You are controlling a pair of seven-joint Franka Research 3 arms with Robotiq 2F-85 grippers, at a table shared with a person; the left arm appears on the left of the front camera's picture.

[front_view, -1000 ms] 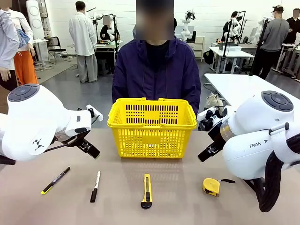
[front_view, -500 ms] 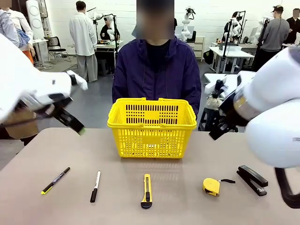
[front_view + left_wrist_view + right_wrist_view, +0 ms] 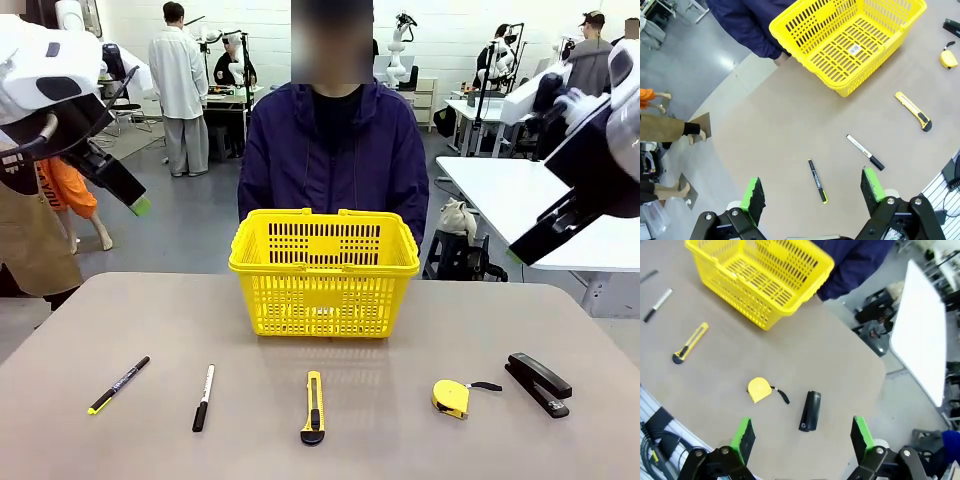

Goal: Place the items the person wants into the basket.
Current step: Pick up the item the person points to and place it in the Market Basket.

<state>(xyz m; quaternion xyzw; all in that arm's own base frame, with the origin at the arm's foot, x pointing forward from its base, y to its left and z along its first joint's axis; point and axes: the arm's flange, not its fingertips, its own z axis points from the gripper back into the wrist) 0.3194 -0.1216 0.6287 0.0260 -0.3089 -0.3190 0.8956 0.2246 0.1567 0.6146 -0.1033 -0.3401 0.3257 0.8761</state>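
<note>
On the tabletop point(image 3: 150, 320), on the robot's side of the yellow basket point(image 3: 324, 268), five things are laid out in a row. From the left these are the black pen point(image 3: 118, 385) with a yellow end, a white marker point(image 3: 203, 397) with a black cap, a yellow-and-black box cutter point(image 3: 313, 407), the yellow tape measure point(image 3: 450, 397) with its black strap, and the black stapler point(image 3: 539, 383). All are seen lying apart from one another and outside the basket, which is stood before the person point(image 3: 333, 160) at the far edge.

A white sticker point(image 3: 855, 49) is seen on the basket's floor. Its print is too small to be read, as is the light lettering along the pen's barrel.

The left gripper point(image 3: 812, 190) is held high over the left end of the tabletop, jaws spread wide with nothing between them. The right gripper point(image 3: 802, 434) is held high at the right end, likewise fully spread and holding nothing.
</note>
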